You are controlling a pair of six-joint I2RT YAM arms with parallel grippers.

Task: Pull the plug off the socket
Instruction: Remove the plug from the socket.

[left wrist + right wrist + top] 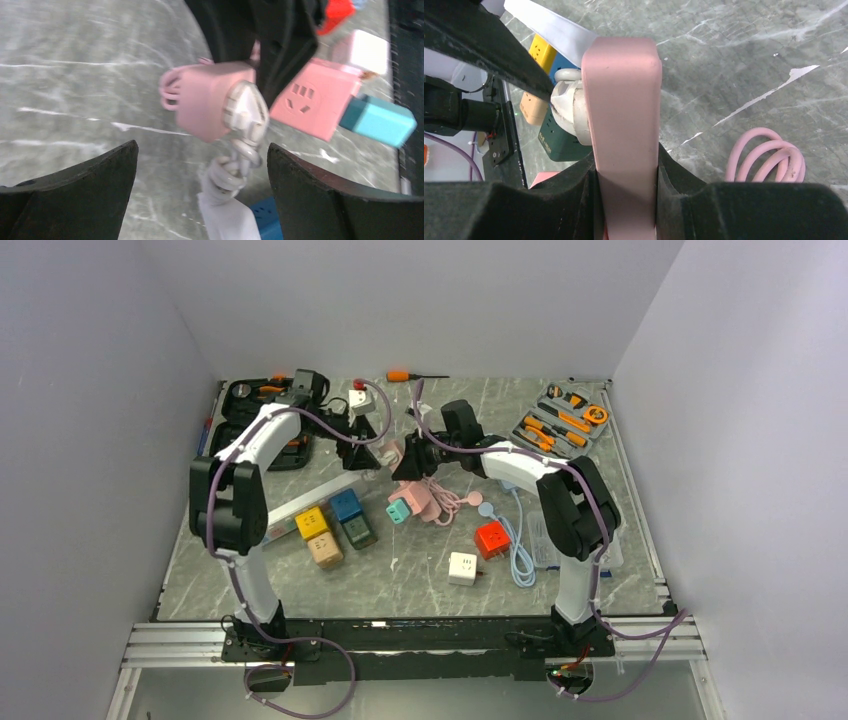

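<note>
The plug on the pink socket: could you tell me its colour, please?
White plug, clearest in left wrist view.

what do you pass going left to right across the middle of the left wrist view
pink socket cube → white plug stuck in its face → second pink socket → teal cube

On my screens the socket block (624, 100) is pale pink and the plug (246, 112) off-white. The surface (75, 75) is grey, veined with white like marble. I make out a teal cube (380, 120), a red cube (491, 538), a white cube (462, 568), a yellow cube (312, 524), a blue cube (346, 504), a tan cube (324, 549) and a dark green cube (359, 532). The coiled cable (769, 160) is pink, the tool handles (574, 421) orange.
</note>
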